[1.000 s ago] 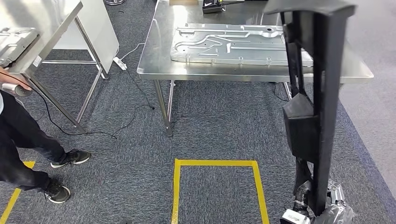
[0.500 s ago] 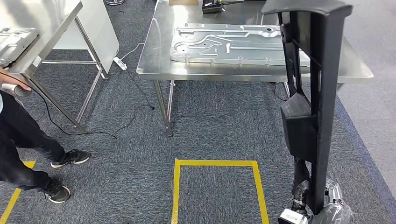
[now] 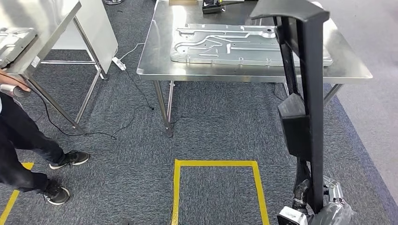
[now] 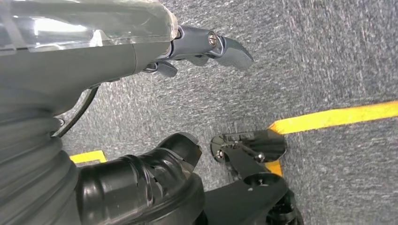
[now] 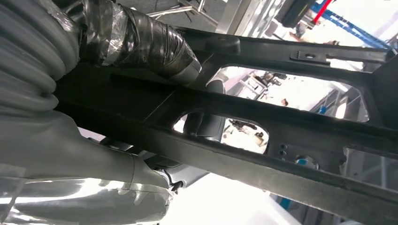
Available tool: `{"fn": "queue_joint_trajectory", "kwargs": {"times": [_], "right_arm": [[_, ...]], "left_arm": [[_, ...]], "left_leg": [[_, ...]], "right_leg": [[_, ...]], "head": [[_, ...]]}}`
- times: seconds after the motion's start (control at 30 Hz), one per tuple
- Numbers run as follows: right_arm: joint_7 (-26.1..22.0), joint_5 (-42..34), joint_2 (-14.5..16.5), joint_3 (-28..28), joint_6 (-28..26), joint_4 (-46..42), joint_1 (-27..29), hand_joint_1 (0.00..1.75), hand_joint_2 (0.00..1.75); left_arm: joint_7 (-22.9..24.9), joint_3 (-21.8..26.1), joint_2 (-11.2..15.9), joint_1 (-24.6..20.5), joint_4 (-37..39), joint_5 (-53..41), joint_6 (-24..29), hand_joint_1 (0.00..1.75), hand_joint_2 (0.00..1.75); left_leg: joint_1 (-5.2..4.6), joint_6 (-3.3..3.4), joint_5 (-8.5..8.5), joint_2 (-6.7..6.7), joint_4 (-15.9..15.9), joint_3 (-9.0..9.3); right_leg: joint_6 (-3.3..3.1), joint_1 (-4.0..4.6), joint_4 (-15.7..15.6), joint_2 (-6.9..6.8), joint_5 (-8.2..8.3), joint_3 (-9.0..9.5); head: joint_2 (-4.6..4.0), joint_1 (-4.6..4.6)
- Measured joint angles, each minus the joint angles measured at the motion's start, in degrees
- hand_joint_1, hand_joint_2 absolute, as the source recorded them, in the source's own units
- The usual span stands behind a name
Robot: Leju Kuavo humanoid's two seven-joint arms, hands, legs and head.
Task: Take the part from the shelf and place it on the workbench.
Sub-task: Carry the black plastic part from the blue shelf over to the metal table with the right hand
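Head view: right hand (image 3: pixel 324 206) low at the frame's edge, carrying the long black part (image 3: pixel 302 108) upright, its top rising in front of the steel workbench (image 3: pixel 159 51); likely held vertical to clear the floor.

Left wrist view: left hand (image 4: pixel 206 47) hangs over carpet, fingers loose, holding nothing.

Right wrist view: fingers (image 5: pixel 141 42) wrapped round the part's bar.

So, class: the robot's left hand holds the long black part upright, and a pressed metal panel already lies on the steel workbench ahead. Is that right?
Not quite: the right hand, not the left, holds the black part, as the head view shows. The metal panel does lie on the workbench.
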Motion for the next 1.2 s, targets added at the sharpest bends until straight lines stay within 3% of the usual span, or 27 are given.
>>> {"fn": "queue_joint_trajectory", "kwargs": {"times": [0.03, 0.07, 0.17, 0.23, 0.37, 0.4, 0.47, 0.5, 0.53, 0.57, 0.6, 0.63, 0.7, 0.77, 0.87, 0.93, 1.0, 1.03, 1.07, 1.1, 1.13, 1.2], "right_arm": [[0.0, -0.1, 0.0, 0.0, 0.0, 0.1, 0.0, 1.75, 1.75], [0.1, -0.2, 0.0, -0.1, 0.0, 0.1, 0.0, 1.75, 1.75], [0.1, -0.6, 0.0, -0.1, 0.0, 0.2, -0.1, 1.75, 1.75], [0.1, -0.7, 0.0, -0.1, 0.0, 0.3, -0.2, 1.75, 1.75], [0.0, -1.0, 0.1, -0.1, 0.0, 0.3, -0.2, 1.75, 1.75], [0.0, -1.1, 0.2, -0.1, 0.0, 0.3, -0.2, 1.75, 1.75], [-0.1, -1.5, 0.2, -0.1, 0.0, 0.3, -0.2, 1.75, 1.75], [-0.2, -1.7, 0.2, -0.1, 0.0, 0.3, -0.2, 1.75, 1.75], [-0.4, -1.9, 0.2, -0.1, 0.0, 0.3, -0.2, 1.75, 1.75], [-0.5, -2.1, 0.2, -0.1, 0.0, 0.3, -0.2, 1.75, 1.75], [-0.7, -2.2, 0.2, -0.1, 0.0, 0.3, -0.2, 1.75, 1.75], [-0.8, -2.2, 0.2, -0.1, 0.0, 0.3, -0.2, 1.75, 1.75], [-0.9, -2.2, 0.3, -0.1, 0.0, 0.3, -0.3, 1.75, 1.75], [-0.9, -2.0, 0.3, -0.1, 0.0, 0.3, -0.3, 1.75, 1.75], [-0.9, -1.6, 0.3, -0.1, 0.0, 0.2, -0.3, 1.75, 1.75], [-1.0, -1.5, 0.3, -0.1, 0.0, 0.0, -0.4, 1.75, 1.75], [-1.0, -1.4, 0.3, -0.1, 0.0, 0.0, -0.4, 1.75, 1.75], [-1.0, -1.4, 0.2, -0.1, 0.0, 0.0, -0.4, 1.75, 1.75], [-1.0, -1.3, 0.2, -0.1, 0.0, 0.1, -0.4, 1.75, 1.75], [-0.9, -1.2, 0.2, -0.1, 0.0, 0.1, -0.4, 1.75, 1.75], [-0.9, -1.2, 0.2, -0.1, 0.0, 0.1, -0.4, 1.75, 1.75], [-1.0, -1.0, 0.2, -0.1, 0.0, 0.1, -0.5, 1.75, 1.75]], "left_arm": [[0.0, 0.0, 0.0, 0.0, 0.0, 0.0, 0.0, 0.00, 1.75], [0.0, 0.1, 0.0, 0.1, 0.0, -0.1, 0.0, 0.00, 1.75], [0.0, 0.1, 0.0, 0.0, 0.0, -0.2, 0.1, 0.00, 1.75], [0.0, 0.2, 0.1, 0.0, 0.0, -0.2, 0.2, 0.00, 1.75], [0.0, 0.2, 0.2, -0.1, 0.0, -0.2, 0.3, 0.00, 1.75], [0.0, 0.2, 0.2, -0.1, 0.0, -0.2, 0.3, 0.00, 1.75], [0.0, 0.3, 0.2, -0.1, 0.0, -0.2, 0.3, 0.00, 1.75], [0.0, 0.3, 0.2, 0.0, 0.0, -0.2, 0.3, 0.00, 1.75], [0.0, 0.3, 0.2, 0.1, 0.0, -0.2, 0.3, 0.00, 1.75], [0.0, 0.3, 0.2, 0.1, 0.0, -0.2, 0.3, 0.00, 1.75], [0.0, 0.4, 0.2, 0.2, 0.0, -0.2, 0.3, 0.00, 1.75], [0.0, 0.4, 0.2, 0.2, 0.0, -0.2, 0.3, 0.00, 1.75], [0.0, 0.5, 0.3, 0.1, 0.0, -0.3, 0.2, 0.00, 1.75], [0.0, 0.5, 0.4, 0.0, 0.0, -0.3, 0.1, 0.00, 1.75], [0.0, 0.6, 0.3, 0.0, 0.0, -0.3, 0.1, 0.00, 1.75], [0.0, 0.6, 0.3, 0.0, 0.0, -0.3, 0.1, 0.00, 1.75], [0.0, 0.6, 0.3, -0.1, 0.0, -0.3, 0.1, 0.00, 1.75], [0.0, 0.6, 0.3, -0.1, 0.0, -0.4, 0.0, 0.00, 1.75], [0.0, 0.6, 0.3, 0.0, 0.0, -0.4, 0.0, 0.00, 1.75], [0.0, 0.6, 0.2, 0.0, 0.0, -0.4, 0.0, 0.00, 1.75], [0.0, 0.6, 0.2, 0.1, 0.0, -0.4, 0.0, 0.00, 1.75], [0.0, 0.6, 0.1, 0.1, 0.0, -0.4, 0.0, 0.00, 1.75]], "left_leg": [[0.11, -0.17, -0.13, 0.10, 0.1, 0.07], [0.31, -0.45, -0.32, 0.16, 0.2, 0.18], [0.84, -1.99, -1.42, 0.14, 1.3, 0.30], [0.66, -2.97, -2.01, 0.11, 1.9, 0.10], [0.99, -3.91, -3.30, 0.00, 3.3, -0.14], [1.03, -4.00, -4.69, -0.08, 5.7, -1.23], [0.93, -3.90, -8.19, -0.18, 13.5, -5.13], [0.84, -3.77, -9.29, -0.20, 17.2, -7.21], [0.75, -3.55, -9.24, -0.22, 19.1, -8.50], [0.61, -3.20, -8.00, -0.25, 18.7, -8.74], [0.38, -2.71, -5.79, -0.30, 16.1, -7.90], [0.08, -2.06, -3.33, -0.44, 12.2, -6.43], [-0.48, -0.98, -0.60, -0.70, 5.8, -3.88], [-0.84, -0.69, -0.52, -0.81, 4.0, -3.17], [-0.53, -0.53, -0.03, -0.66, 2.5, -2.46], [-0.20, -0.23, 0.22, -0.47, 1.7, -1.87], [-0.19, -0.04, 0.02, -0.40, 1.7, -1.68], [-0.18, -0.07, -0.13, -0.37, 1.7, -1.55], [-0.16, -0.16, -0.32, -0.36, 1.7, -1.35], [-0.12, -0.30, -0.55, -0.36, 1.8, -1.08], [-0.08, -0.52, -0.86, -0.37, 1.9, -0.77], [-0.22, -1.19, -1.56, -0.40, 2.3, -0.51]], "right_leg": [[0.36, -0.37, 1.2, -0.13, 0.16, -0.72], [0.70, -0.70, 0.1, -0.29, 1.48, -0.23], [1.50, -1.30, -10.3, -0.89, 6.33, 4.85], [0.94, -1.16, -12.8, -0.81, 6.47, 5.95], [-1.11, -0.95, -12.7, -0.38, 6.23, 5.94], [-1.53, -0.91, -12.8, -0.36, 6.18, 6.09], [-2.07, -0.54, -12.8, -0.36, 5.94, 6.27], [-2.28, -0.28, -12.8, -0.29, 5.81, 6.40], [-2.45, 0.00, -12.8, -0.18, 5.67, 6.60], [-2.59, 0.26, -12.8, -0.03, 5.51, 6.88], [-2.68, 0.50, -12.8, 0.12, 5.33, 7.22], [-2.72, 0.64, -12.8, 0.24, 5.14, 7.54], [-2.53, 0.89, -12.8, 0.40, 4.78, 7.84], [-2.01, 0.82, -12.9, 0.47, 4.68, 7.75], [-1.07, 0.75, -12.2, 0.24, 4.04, 7.63], [-0.58, 0.66, -7.4, -0.06, 1.49, 5.38], [-0.16, 0.41, -0.3, -0.17, -1.35, 1.35], [0.03, 0.25, 1.9, -0.21, -1.58, -0.07], [0.19, 0.09, 1.9, -0.28, -0.60, -0.46], [0.30, -0.06, -0.3, -0.37, 1.38, 0.31], [0.34, -0.21, -4.1, -0.54, 3.84, 1.96], [0.08, -0.16, -10.7, -0.80, 6.56, 4.95]], "head": [[0.00, -0.01], [0.00, -0.01], [0.00, 0.04], [0.00, -0.02], [0.00, -0.17], [0.00, -0.18], [0.00, -0.18], [0.00, -0.17], [0.00, -0.17], [0.00, -0.17], [0.00, -0.18], [0.00, -0.17], [0.00, -0.13], [0.00, -0.09], [0.00, -0.10], [0.00, -0.04], [0.00, -0.02], [0.00, -0.02], [0.00, -0.02], [0.00, -0.02], [0.00, -0.01], [0.00, -0.02]]}}
